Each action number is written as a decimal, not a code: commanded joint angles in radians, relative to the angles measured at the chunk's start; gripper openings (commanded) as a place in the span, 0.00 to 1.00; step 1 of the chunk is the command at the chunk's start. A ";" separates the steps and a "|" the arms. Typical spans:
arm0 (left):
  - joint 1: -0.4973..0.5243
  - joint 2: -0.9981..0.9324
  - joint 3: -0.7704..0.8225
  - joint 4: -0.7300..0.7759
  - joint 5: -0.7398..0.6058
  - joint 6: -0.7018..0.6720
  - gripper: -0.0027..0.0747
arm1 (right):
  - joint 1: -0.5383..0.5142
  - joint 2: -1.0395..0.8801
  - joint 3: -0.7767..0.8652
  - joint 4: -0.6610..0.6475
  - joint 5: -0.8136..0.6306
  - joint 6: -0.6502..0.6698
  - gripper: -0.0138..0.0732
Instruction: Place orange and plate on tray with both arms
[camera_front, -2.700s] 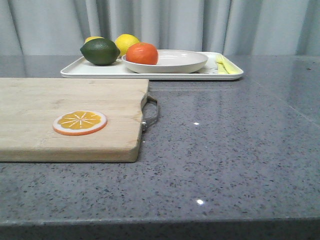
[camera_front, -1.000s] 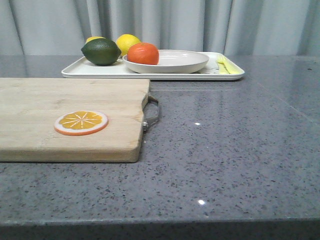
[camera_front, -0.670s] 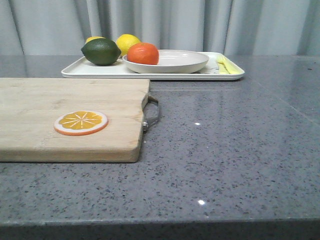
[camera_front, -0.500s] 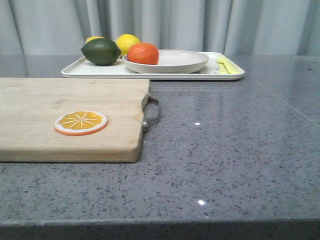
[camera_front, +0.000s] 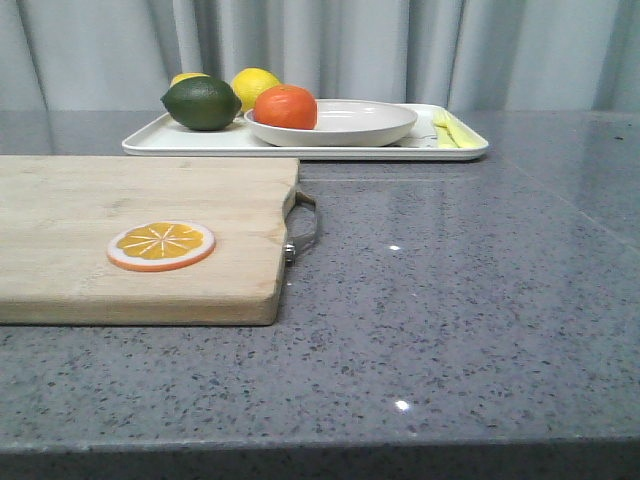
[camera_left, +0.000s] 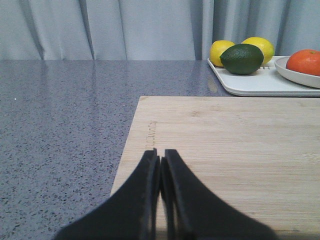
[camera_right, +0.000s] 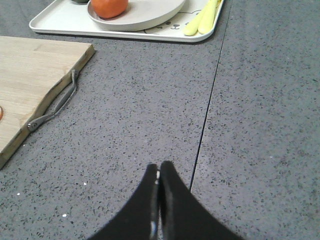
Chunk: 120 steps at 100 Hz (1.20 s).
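The orange (camera_front: 285, 106) rests in the off-white plate (camera_front: 355, 125), and the plate sits on the white tray (camera_front: 180, 142) at the back of the table. The left wrist view shows the orange (camera_left: 306, 61) at its edge, far beyond my left gripper (camera_left: 160, 159), which is shut and empty over the wooden cutting board (camera_left: 225, 145). In the right wrist view my right gripper (camera_right: 158, 171) is shut and empty above bare countertop, well short of the tray (camera_right: 60, 22), plate (camera_right: 150, 15) and orange (camera_right: 108, 7). Neither gripper appears in the front view.
A dark green lime (camera_front: 201, 103) and two yellow lemons (camera_front: 254, 86) share the tray's left end; yellow utensils (camera_front: 447, 128) lie at its right end. The cutting board (camera_front: 140, 235) with a metal handle (camera_front: 303, 225) carries a flat orange slice (camera_front: 160, 245).
None of the objects has moved; the front view only shifts by a pixel or two between frames.
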 joint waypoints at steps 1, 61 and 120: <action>0.002 -0.031 0.023 0.000 -0.074 0.003 0.01 | -0.001 0.004 -0.029 -0.008 -0.068 -0.008 0.08; 0.002 -0.031 0.023 0.000 -0.074 0.003 0.01 | -0.001 0.004 -0.029 -0.008 -0.068 -0.008 0.08; 0.002 -0.031 0.023 0.000 -0.074 0.003 0.01 | -0.033 -0.015 0.022 -0.030 -0.198 -0.008 0.08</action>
